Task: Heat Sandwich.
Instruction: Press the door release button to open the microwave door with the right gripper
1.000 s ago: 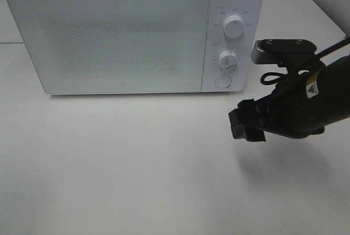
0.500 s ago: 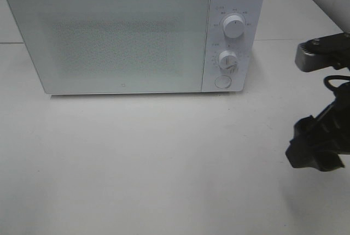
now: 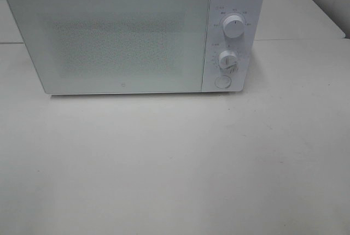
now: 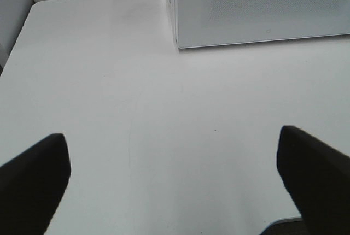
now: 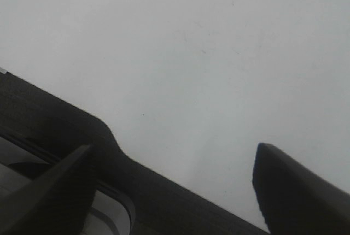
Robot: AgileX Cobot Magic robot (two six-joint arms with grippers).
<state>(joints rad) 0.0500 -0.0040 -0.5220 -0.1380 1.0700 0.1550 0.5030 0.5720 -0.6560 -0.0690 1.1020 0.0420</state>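
Before the boxy white microwave [image 3: 109, 38], its speckled door shut, lies a smooth matte table [image 3: 164, 164] — left gripper [image 4: 172, 153] and right gripper [image 5: 174, 161] both empty, dark jaws apart.

White tabletop [image 3: 164, 164] under soft, even light.

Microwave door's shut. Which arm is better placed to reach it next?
Likely left: the microwave sits ahead of the open left fingers in its wrist view. The right fingers face only table, with no microwave in view.
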